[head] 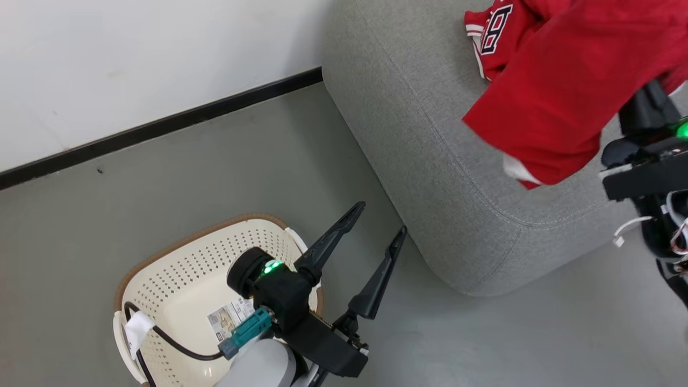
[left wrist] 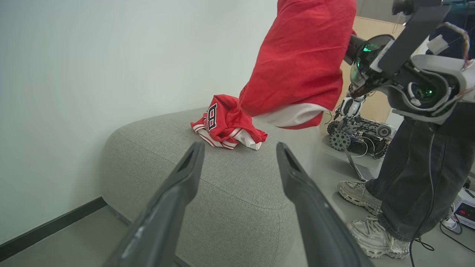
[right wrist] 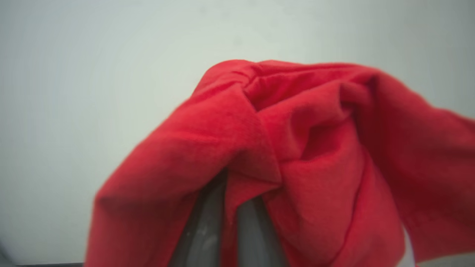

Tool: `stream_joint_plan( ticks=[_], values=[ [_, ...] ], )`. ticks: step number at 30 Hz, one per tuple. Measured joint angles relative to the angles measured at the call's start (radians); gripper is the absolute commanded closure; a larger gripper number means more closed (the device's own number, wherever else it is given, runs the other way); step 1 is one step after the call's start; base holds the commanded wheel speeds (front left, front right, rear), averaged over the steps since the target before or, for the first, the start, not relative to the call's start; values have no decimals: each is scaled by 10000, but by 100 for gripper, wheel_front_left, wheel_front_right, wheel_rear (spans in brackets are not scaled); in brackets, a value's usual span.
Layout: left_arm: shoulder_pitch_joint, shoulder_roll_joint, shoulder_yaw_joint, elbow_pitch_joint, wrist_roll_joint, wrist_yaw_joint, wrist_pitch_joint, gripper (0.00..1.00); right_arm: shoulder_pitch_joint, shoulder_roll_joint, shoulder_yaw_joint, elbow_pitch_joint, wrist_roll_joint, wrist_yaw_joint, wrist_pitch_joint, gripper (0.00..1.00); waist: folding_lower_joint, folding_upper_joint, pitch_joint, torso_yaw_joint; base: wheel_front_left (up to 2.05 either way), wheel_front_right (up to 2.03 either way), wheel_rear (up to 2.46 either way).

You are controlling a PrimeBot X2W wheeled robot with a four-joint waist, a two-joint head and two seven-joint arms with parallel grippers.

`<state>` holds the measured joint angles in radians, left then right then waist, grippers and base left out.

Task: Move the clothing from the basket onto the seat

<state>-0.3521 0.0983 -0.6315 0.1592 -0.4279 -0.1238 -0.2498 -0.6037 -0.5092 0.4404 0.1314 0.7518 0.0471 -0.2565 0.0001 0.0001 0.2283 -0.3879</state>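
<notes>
The jersey (left wrist: 224,124) is laid on the seat (head: 430,161); the plain garment (head: 559,91) is pinched, unreleased, by the right gripper (right wrist: 228,222); left gripper (head: 381,217) spread.

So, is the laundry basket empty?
Seemingly empty: the cream perforated plastic basket shows bare bottom and a sticker label; the left arm hides part.

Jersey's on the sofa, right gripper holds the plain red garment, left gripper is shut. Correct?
No: the left gripper is open, fingers spread, per the head view. Jersey on the sofa and the right gripper holding the plain red garment are right.
</notes>
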Motion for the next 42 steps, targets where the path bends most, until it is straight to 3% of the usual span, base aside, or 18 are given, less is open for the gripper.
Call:
stream_joint_plan(
  ticks=[9,17,42],
  values=[
    [-312,180,-184,-33,77,-8,0,0,-854,-385,-1467,602,29,-46,-2,100,0,0,836,51,0,0,0],
    [-637,437,-198,-150,88,-8,0,0,-1741,-899,-2585,1463,-148,-326,-2,100,1,0,1642,163,0,0,0],
    [-1585,757,-725,-157,142,-10,0,0,-3972,-2057,-4418,3977,-596,-1151,-4,100,1,0,3711,695,0,0,0]
  ],
)
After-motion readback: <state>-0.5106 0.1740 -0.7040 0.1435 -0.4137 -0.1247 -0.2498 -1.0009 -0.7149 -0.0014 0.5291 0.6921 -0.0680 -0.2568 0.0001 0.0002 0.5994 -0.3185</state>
